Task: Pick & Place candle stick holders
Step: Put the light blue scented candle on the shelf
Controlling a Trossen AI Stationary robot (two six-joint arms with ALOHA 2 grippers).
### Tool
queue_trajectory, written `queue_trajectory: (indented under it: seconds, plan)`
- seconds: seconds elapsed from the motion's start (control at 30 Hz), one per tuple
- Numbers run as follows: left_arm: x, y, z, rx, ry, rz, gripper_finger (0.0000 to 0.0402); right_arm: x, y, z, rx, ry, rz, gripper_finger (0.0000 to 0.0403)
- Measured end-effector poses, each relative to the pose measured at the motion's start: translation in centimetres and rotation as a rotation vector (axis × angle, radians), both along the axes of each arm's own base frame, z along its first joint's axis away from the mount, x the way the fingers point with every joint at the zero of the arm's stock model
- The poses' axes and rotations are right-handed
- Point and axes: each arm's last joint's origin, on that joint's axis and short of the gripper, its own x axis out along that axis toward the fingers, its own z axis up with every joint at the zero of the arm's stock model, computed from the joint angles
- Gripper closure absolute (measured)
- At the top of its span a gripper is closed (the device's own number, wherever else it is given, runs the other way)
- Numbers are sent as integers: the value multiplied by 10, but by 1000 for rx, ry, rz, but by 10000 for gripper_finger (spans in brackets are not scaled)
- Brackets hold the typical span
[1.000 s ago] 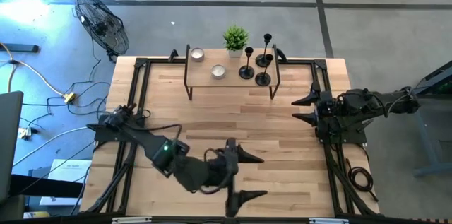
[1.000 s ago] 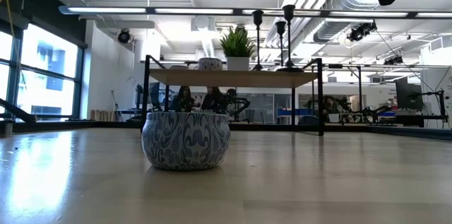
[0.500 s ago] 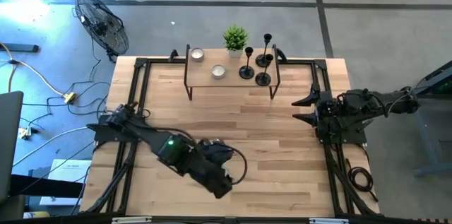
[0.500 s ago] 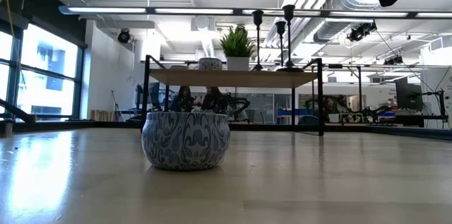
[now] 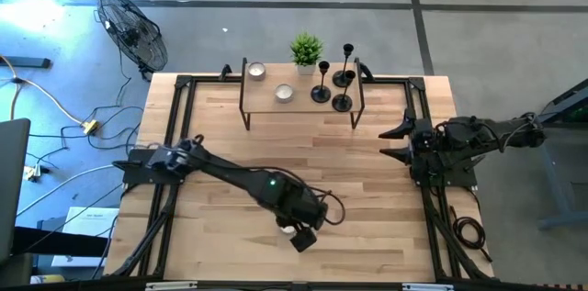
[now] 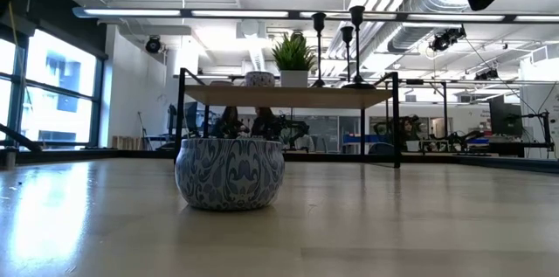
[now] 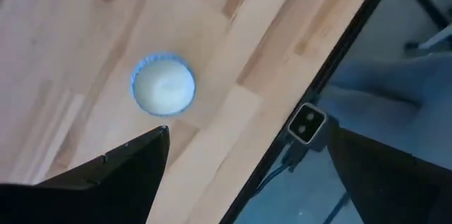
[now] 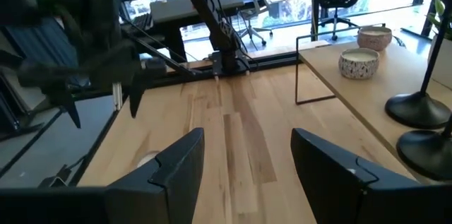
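Here, the three candle stick holders (image 5: 333,80) stand together on the right end of the small raised shelf (image 5: 303,96) at the table's far edge, beside a potted plant (image 5: 306,50) and two tealight candles (image 5: 284,92). The left gripper (image 5: 296,234) hangs fingers-down over a blue patterned candle tin (image 7: 163,86) near the front edge, its jaws spread wide. The right gripper (image 5: 397,142) waits at the table's right side, jaws parted and empty.

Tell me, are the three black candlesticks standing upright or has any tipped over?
All upright. In the low view the candlesticks rise straight with cups on top on the shelf; from above each shows a round base.
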Motion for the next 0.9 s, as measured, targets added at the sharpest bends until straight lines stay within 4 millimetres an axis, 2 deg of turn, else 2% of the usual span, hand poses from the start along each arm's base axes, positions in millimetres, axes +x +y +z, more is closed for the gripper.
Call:
queue_trajectory:
  seconds: [0.17, 0.37, 0.5, 0.63, 0.8, 0.9]
  plan:
    - [11, -5, -17, -27, 17, -10, 25, 0, 0, -1, 14, 9, -2, 196]
    - [22, -8, -13, -33, -111, 8, 25, 0, 0, -2, 11, 18, -3, 197]
    - [21, -7, -13, -20, -107, 26, 25, 0, 0, -2, 9, 19, -2, 197]
    - [15, -5, -16, -22, -19, 85, 25, 0, 0, -2, 9, 18, -2, 197]
    - [-4, 6, -22, 129, 180, 240, 25, 0, 0, -2, 8, 19, -2, 197]
    - [-5, 7, -23, 138, 201, 290, 25, 0, 0, -2, 10, 19, -2, 197]
